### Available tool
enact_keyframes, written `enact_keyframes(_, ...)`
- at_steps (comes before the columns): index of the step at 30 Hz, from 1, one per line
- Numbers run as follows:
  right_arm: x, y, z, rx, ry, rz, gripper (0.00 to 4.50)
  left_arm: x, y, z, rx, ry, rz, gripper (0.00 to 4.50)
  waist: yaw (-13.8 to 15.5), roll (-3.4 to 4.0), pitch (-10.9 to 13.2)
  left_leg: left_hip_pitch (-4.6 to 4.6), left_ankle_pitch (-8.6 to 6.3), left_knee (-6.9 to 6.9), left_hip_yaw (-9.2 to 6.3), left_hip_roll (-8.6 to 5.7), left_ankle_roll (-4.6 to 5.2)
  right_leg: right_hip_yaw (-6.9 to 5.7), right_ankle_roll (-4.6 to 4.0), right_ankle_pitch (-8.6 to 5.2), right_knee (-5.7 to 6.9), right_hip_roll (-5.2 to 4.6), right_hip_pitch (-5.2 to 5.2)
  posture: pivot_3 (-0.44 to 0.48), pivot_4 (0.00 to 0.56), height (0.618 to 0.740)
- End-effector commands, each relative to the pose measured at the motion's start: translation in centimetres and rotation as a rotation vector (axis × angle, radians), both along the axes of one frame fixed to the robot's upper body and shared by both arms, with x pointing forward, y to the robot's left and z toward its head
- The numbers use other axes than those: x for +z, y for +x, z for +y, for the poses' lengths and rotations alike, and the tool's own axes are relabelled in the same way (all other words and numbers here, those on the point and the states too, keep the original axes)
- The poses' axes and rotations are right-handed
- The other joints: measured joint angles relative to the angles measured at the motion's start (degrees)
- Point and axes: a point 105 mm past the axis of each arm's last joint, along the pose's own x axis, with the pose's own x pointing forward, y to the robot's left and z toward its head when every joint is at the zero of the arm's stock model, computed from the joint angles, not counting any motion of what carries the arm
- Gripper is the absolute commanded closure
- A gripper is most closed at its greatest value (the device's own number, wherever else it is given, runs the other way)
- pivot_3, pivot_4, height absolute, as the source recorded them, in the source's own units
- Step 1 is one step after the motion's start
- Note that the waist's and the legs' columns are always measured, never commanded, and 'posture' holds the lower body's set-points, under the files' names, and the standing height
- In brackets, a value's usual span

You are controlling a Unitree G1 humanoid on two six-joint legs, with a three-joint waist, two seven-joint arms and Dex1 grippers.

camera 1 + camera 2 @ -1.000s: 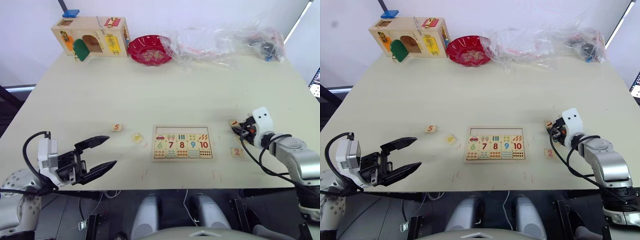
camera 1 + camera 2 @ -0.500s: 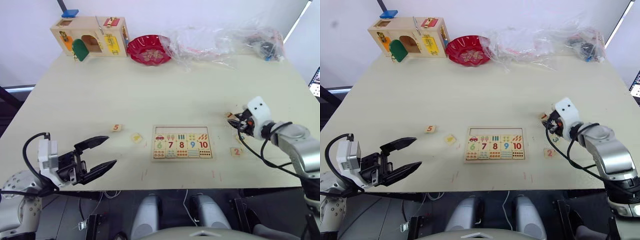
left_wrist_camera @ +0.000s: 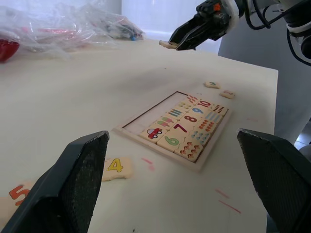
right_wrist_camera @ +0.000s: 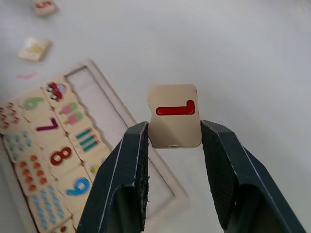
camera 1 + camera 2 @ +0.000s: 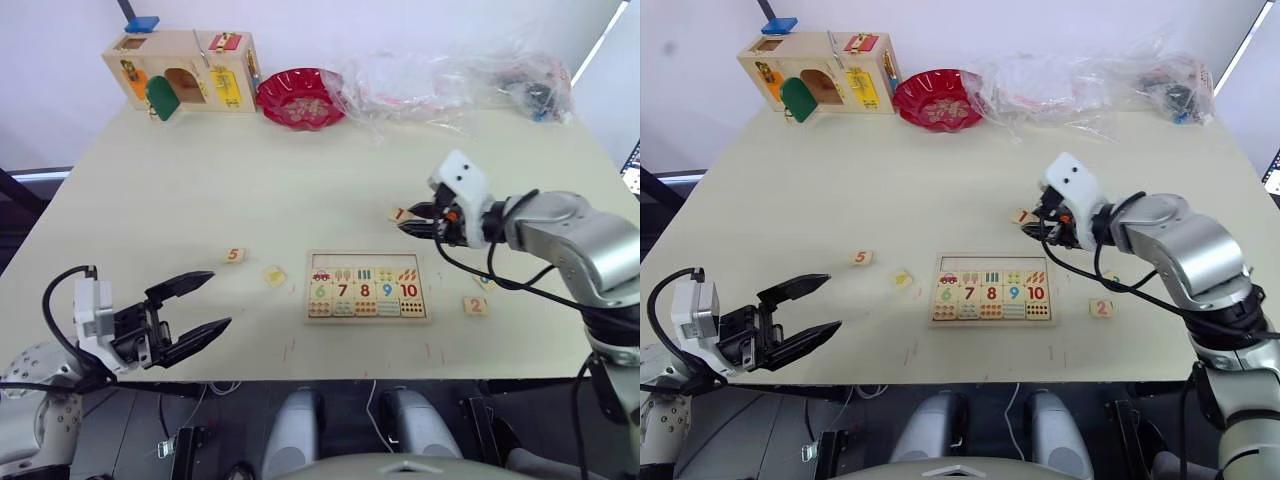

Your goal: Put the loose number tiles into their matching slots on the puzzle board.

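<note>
Two grippers were seen over the pale table (image 5: 200,190). At the near left edge the left gripper (image 5: 203,310) was held low with its black fingers spread wide and nothing between them. Beyond it, the tile numbered 5 (image 5: 234,255) was lying flat on the table, and just to its right the tile with the yellow 4 (image 5: 274,274) was lying apart from it, short of the puzzle board (image 5: 366,285). On the board, which was set near the front middle of the table, the upper row of slots (image 4: 92,92) was left bare, above picture squares, the numerals 6 to 10 and dot squares. Above and behind the board's right end, the right gripper (image 5: 410,221) was held clear of the table, clamped on the tile with the red 1 (image 4: 175,115), which was pinched by its two side edges between the finger pads. Further right, the tile numbered 2 (image 5: 475,305) was lying on the table just off the board's right edge, and another tile (image 5: 486,282), partly hidden by the arm's cable, was lying just behind it.
</note>
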Motion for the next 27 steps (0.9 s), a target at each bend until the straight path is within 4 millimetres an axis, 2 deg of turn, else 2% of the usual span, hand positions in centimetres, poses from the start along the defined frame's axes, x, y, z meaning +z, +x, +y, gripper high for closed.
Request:
enact_keyframes(1,0.7,0.1,1.6,0.071,-0.011,-0.03,2.82,0.9,-0.2,0.4,0.02,0.01,-0.046,0.0,-0.1,0.0,0.0,0.0,0.0,0.0,0.01,0.0,0.0,0.0,0.0,0.0,0.0,0.0,-0.01,0.0,0.15,0.74)
enact_keyframes(2,0.6,0.1,2.1,0.088,-0.014,-0.026,3.36,0.9,-0.3,0.5,0.024,0.011,-0.046,0.0,-0.1,0.0,0.0,0.0,0.0,-0.02,0.01,0.0,0.0,0.0,0.0,0.0,0.0,0.0,-0.01,0.0,0.15,0.74)
enact_keyframes(3,0.5,0.2,2.6,0.104,-0.022,-0.028,3.5,0.9,-0.3,0.6,0.027,0.011,-0.046,0.0,-0.1,0.0,0.0,0.0,0.0,-0.04,0.01,0.0,0.0,0.0,-0.01,0.0,0.0,0.0,-0.02,0.0,0.15,0.74)
enact_keyframes(9,-0.6,0.6,4.9,0.202,-0.1,-0.046,3.5,0.8,-0.5,0.8,0.05,0.009,-0.044,0.0,-0.6,0.0,0.0,-0.02,0.0,-0.08,0.03,0.0,0.0,-0.02,-0.01,0.0,0.01,0.0,-0.07,0.0,0.15,0.74)
enact_keyframes(17,-1.5,-0.3,8.2,0.447,-0.272,-0.024,3.5,0.3,-0.9,2.0,0.073,0.012,-0.04,0.0,-1.4,0.01,0.0,-0.02,0.0,-0.12,0.01,0.02,0.0,0.0,-0.03,0.0,0.08,0.01,-0.18,0.0,0.15,0.74)
enact_keyframes(27,-2.3,0.3,12.0,0.519,-0.357,-0.029,3.5,-0.5,-1.2,2.9,0.115,0.005,-0.04,0.0,-1.3,-0.02,0.0,-0.04,0.0,-0.16,0.01,0.04,-0.01,-0.04,-0.07,0.0,0.09,-0.03,-0.25,0.0,0.15,0.74)
